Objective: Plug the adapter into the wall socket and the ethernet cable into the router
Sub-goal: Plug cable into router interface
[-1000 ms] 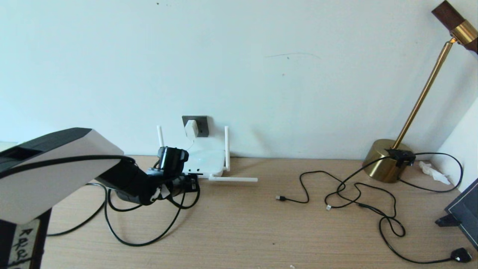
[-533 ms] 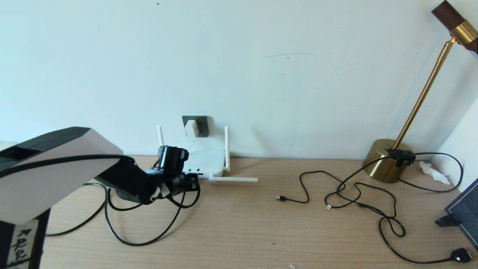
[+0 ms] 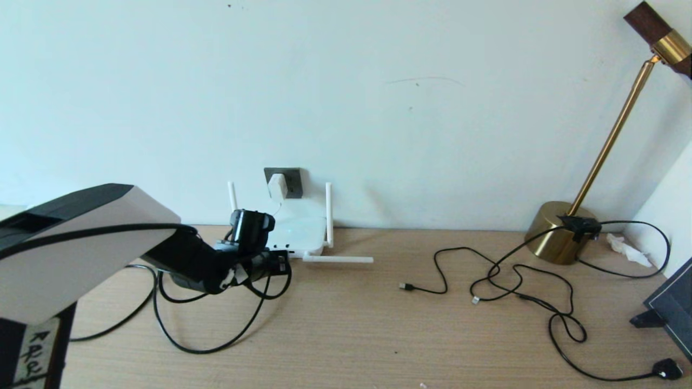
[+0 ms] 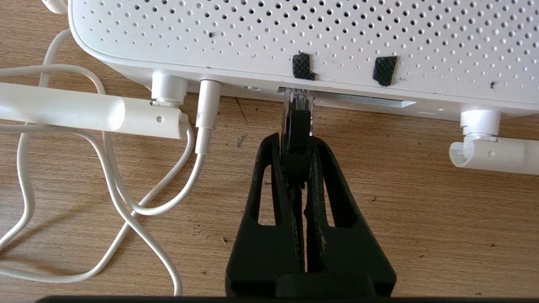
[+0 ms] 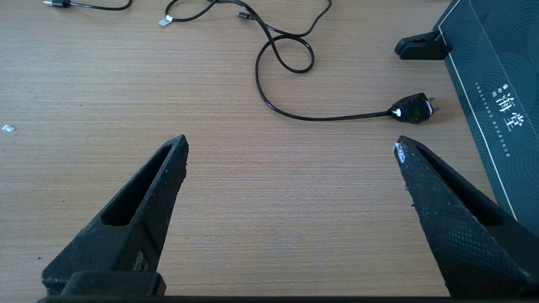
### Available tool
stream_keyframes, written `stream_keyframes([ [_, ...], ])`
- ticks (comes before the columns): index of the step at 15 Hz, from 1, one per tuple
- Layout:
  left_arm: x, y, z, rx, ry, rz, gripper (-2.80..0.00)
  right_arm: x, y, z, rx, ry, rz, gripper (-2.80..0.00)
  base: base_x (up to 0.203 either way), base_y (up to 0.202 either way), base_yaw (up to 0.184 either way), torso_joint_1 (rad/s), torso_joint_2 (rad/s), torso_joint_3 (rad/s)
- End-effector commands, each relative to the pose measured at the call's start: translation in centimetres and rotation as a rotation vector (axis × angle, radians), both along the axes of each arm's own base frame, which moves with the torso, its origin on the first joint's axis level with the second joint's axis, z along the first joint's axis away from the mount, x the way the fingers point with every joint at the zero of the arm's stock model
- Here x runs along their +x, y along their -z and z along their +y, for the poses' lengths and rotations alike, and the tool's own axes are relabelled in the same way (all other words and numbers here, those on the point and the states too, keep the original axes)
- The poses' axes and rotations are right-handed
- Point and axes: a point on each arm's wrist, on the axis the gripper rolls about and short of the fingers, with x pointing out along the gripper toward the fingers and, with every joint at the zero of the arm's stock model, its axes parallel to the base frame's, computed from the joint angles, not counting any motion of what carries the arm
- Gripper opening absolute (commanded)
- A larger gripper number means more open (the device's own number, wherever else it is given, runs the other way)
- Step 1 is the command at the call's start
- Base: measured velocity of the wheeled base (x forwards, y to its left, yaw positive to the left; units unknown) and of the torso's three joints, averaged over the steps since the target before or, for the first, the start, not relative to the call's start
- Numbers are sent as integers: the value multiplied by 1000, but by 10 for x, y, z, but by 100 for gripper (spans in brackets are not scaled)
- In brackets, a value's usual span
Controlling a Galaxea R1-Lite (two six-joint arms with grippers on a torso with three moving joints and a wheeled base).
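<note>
The white router point(image 3: 300, 232) lies flat below the dark grey wall socket point(image 3: 294, 181), and the white adapter point(image 3: 277, 186) sits in that socket. My left gripper point(image 3: 278, 263) is at the router's front edge, shut on the black connector of the ethernet cable point(image 3: 200, 353), which loops back over the table. In the left wrist view, the left gripper point(image 4: 294, 145) clamps the connector point(image 4: 298, 126), and its clear tip is in a port on the router point(image 4: 294, 38). A white cord point(image 4: 126, 198) is plugged in beside it. My right gripper point(image 5: 290, 145) hangs open over bare table.
A folded-down antenna point(image 3: 338, 260) lies right of the router. Thin black cables point(image 3: 519, 281) sprawl across the right half of the table, ending in a black plug point(image 3: 667, 369). A brass lamp base point(image 3: 559, 232) and a dark box point(image 3: 670, 308) stand at the right.
My left gripper has crept slightly forward towards the router with the connector, and the cable loop behind it shifted a little. The right side of the table looks the same.
</note>
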Motion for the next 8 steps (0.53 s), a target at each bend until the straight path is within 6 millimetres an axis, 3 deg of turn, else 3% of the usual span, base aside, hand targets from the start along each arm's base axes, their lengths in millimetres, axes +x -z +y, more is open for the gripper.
stream_keyframes([
  [1, 2, -1, 0, -3, -3, -10, -280, 0, 0, 0, 1, 1, 1, 0, 0, 0, 0, 0, 0, 0],
  [8, 1, -1, -1, -1, -1, -10, -280, 0, 0, 0, 2, 3, 0, 0, 0, 0, 0, 0, 0, 0],
])
